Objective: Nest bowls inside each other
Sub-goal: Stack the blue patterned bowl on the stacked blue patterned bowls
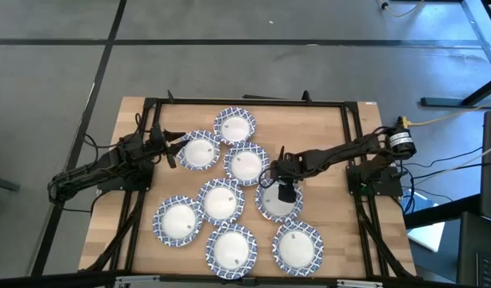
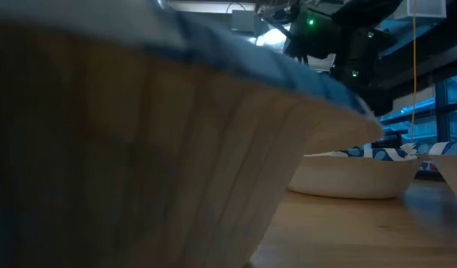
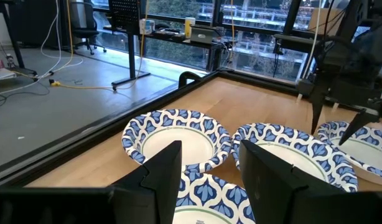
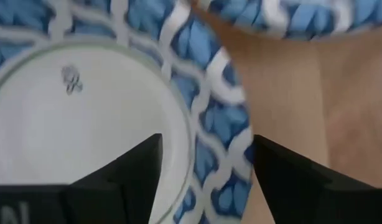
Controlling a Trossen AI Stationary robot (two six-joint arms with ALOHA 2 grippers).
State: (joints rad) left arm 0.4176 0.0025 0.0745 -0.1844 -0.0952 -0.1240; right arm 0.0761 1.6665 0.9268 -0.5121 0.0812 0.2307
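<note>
Pick-up step: right gripper (image 4: 206,168), fingers spread, straddles the rim of a bowl (image 1: 271,204); next close and lift; left gripper (image 3: 209,177) parted, waiting.

The wooden table (image 1: 125,120) (black-framed) carries eight bowls (image 1: 219,200) lying singly.

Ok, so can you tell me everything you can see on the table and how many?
bowls: eight show from above, white inside with blue-and-white rims, bunched together mid-table.
table: one, light wood, under everything.
frame: one, black, around the table's edge.
left hand: one, dark, open, beside the bowl at the bunch's left.
right hand: one, dark, open, over the rim of a bowl at the right side of the bunch.
</note>
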